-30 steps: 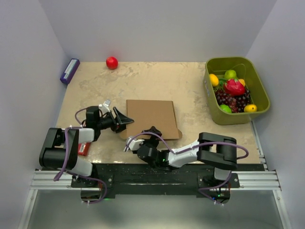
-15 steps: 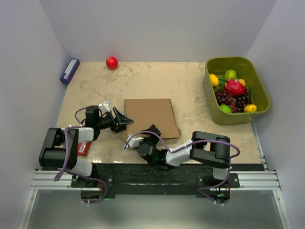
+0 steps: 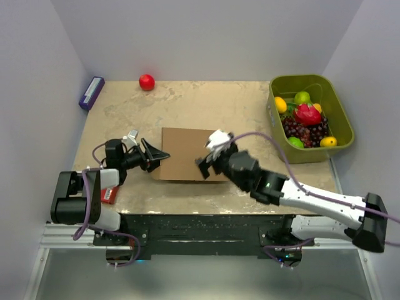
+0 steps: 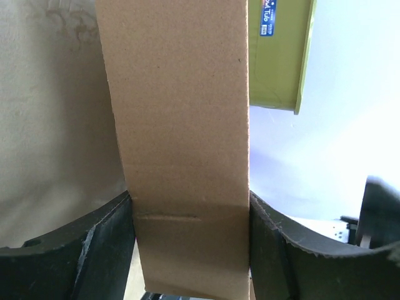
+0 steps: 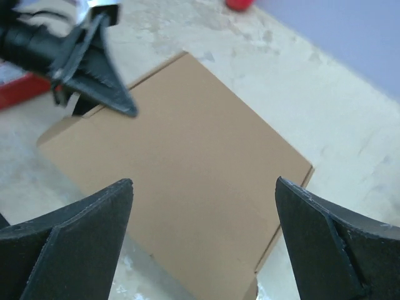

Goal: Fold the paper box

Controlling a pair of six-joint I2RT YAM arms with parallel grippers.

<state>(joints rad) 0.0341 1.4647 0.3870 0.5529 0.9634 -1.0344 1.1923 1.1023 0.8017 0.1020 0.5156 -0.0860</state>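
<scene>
My left gripper (image 4: 189, 203) grasps the flat brown cardboard box (image 3: 184, 150); right gripper (image 5: 203, 184) hovers released above it. I fear one pull drags it over the bench's (image 3: 250, 112) near edge.

Both arms look alike from here: the left arm (image 3: 94, 187) has chunky black joint housings with pale grey-white shells between them, and a thin purple cable (image 3: 84, 206) loops loosely along it. The right arm (image 3: 319, 203) has the same white links and black joints, with its own purple cable arching over them. The left gripper (image 3: 159, 156) and the right gripper (image 3: 212, 161) both have matte black, wedge-shaped fingers (image 5: 62, 250) scuffed pale at the edges. The right one is topped by a small white block, and both arms are bolted to a black base plate (image 3: 200, 225) on silver aluminium rails (image 3: 62, 234).
</scene>
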